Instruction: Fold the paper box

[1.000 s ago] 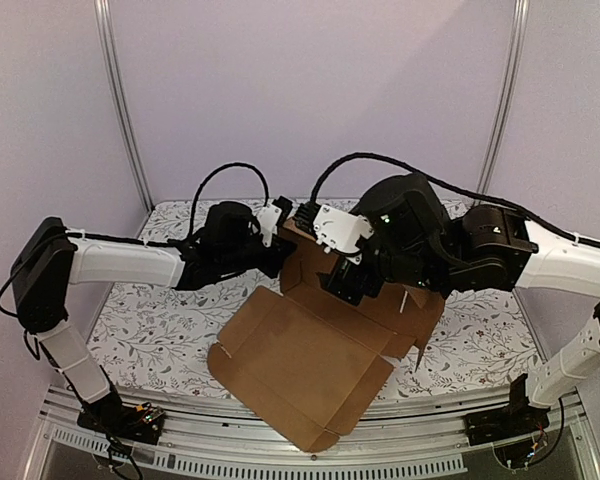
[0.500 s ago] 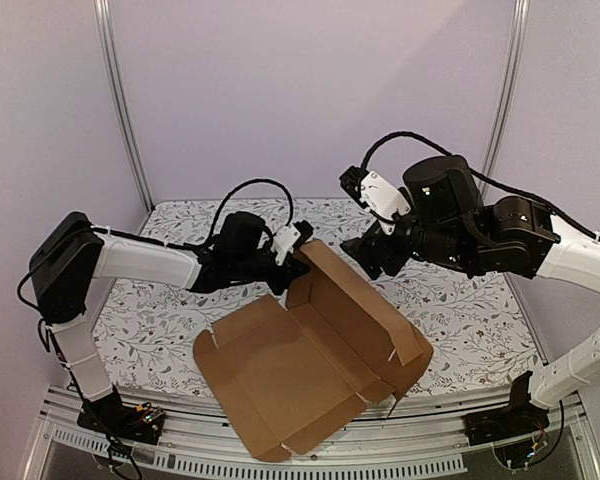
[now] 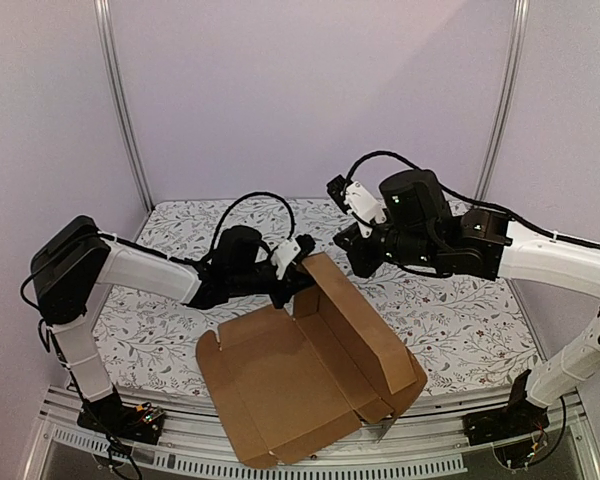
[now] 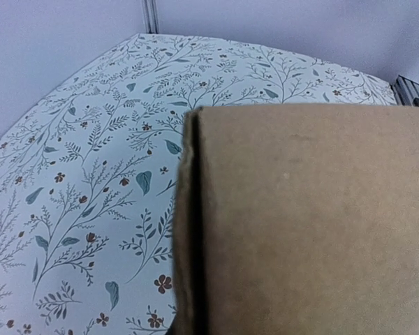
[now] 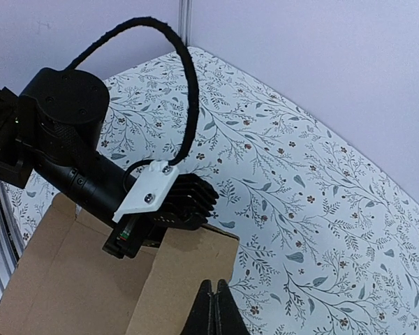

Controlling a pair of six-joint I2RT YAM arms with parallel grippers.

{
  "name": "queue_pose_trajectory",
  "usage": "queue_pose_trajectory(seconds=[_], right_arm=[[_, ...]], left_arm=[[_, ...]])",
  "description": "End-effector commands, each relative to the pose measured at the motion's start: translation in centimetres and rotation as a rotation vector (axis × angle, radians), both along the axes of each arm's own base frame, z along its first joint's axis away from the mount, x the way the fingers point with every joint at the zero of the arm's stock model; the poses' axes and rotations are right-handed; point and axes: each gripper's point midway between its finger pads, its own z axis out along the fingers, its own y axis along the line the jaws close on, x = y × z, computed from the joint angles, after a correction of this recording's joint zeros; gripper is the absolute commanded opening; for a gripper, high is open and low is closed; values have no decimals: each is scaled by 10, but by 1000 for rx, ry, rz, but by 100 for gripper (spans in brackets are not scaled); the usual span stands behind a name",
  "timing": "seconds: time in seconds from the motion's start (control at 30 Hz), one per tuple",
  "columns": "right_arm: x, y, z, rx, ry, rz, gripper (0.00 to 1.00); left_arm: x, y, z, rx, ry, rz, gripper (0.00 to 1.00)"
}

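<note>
Now the right arm [image 3: 520, 250] has drawn back. A second ago it hung high over the far end of the box [image 3: 280, 390] with its jaws spread wide. At present the right jaws are pressed fully together, fingertips [image 5: 204, 317] meeting, with nothing between them. They are raised off the bench [image 3: 140, 340], just beyond the box's far corner and apart from it.

The left arm [image 3: 140, 270] reaches in from the left as before. The left jaws are closed tight on the far top corner of the box's raised long wall; the wrist view shows cardboard, tablecloth and pale walls. The box has slid nearer and a little leftward since then.

The box lies open in the near middle of the bench, its flat panel to the left and the raised wall tilting along its right side. Its nearest corner juts past the bench's near edge, over the metal rail. Bare patterned bench lies to the far side, to the left under the left arm, and to the right.

One box, two arms, one bench.
</note>
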Motion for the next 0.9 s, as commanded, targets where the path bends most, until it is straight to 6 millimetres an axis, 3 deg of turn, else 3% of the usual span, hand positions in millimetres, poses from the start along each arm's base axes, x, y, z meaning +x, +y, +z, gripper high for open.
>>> queue_pose_trajectory(seconds=[0.0, 0.5, 0.87], right_arm=[[5, 22, -14, 67, 54, 38, 0], [29, 47, -68, 59, 152, 21, 0], [33, 54, -98, 29, 185, 33, 0]], left_arm=[[-10, -6, -8, -21, -7, -39, 0], [-12, -1, -19, -35, 19, -13, 0], [-19, 4, -24, -71, 39, -2, 0]])
